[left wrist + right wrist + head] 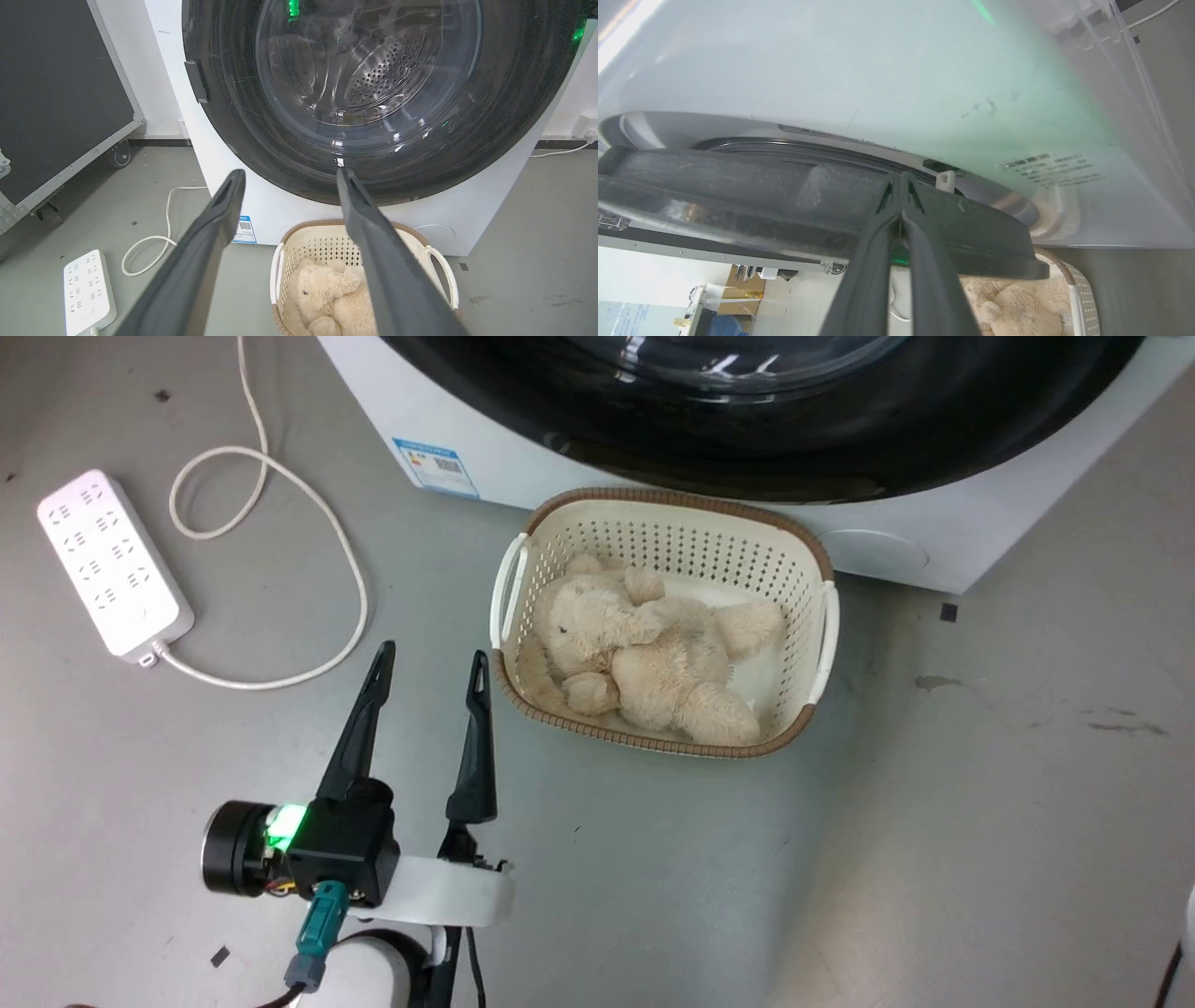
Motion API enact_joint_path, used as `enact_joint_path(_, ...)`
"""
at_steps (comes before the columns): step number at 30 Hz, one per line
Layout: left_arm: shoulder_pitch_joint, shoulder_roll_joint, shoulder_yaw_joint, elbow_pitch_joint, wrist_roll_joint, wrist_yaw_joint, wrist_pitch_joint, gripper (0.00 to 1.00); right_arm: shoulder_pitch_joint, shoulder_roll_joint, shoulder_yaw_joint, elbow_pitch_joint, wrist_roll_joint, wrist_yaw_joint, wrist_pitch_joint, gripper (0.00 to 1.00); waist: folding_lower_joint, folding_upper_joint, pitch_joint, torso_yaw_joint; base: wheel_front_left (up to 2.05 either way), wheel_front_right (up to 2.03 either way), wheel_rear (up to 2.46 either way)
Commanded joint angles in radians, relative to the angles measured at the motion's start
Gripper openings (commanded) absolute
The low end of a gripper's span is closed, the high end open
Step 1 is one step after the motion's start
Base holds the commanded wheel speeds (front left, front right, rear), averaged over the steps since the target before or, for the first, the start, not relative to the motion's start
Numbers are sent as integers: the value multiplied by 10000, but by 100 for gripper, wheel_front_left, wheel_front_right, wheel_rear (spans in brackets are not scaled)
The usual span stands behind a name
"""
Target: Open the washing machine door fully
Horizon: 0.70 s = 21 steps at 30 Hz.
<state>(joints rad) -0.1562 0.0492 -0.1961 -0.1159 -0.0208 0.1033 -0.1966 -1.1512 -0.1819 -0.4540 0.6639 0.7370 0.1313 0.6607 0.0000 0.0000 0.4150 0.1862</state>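
The washing machine point(504, 467) is a white box at the top of the head view. Its door point(840, 439), a glossy black disc, faces me. In the left wrist view the door point(224, 116) shows its clear glass bowl point(369, 70) with the steel drum behind. My left gripper point(432, 653) hovers open over the floor left of the basket, holding nothing, and its fingers frame the door's lower rim point(289, 173). In the right wrist view my right gripper point(900, 179) is shut, its tips at the door's edge point(738, 196), where a narrow gap separates door and machine front point(878, 70).
A cream basket point(672, 499) holding a plush bear point(644, 653) stands on the floor right below the door. A white power strip point(112, 560) and its looped cable point(345, 551) lie to the left. A black panel on casters point(56, 84) stands left of the machine.
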Motion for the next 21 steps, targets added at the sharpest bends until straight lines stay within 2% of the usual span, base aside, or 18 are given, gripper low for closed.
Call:
enact_joint_path(1, -242, 9, -81, -68, -23, 62, -128, 100, -515, -67, -191, 236, 211, -4, 210, 0, 0, 0, 86, 54, 0, 0, 0)
enact_joint_path(11, -456, 9, -317, -192, -66, 200, -337, 100, -1444, 139, -757, 758, 261, -4, 1406, 0, 0, 0, 449, 181, 0, 0, 0)
enact_joint_path(21, -541, 10, -519, -135, -229, 388, -545, 100, -963, 500, -1518, 729, 381, -5, 3128, 0, 0, 0, 215, 224, 0, 0, 0)
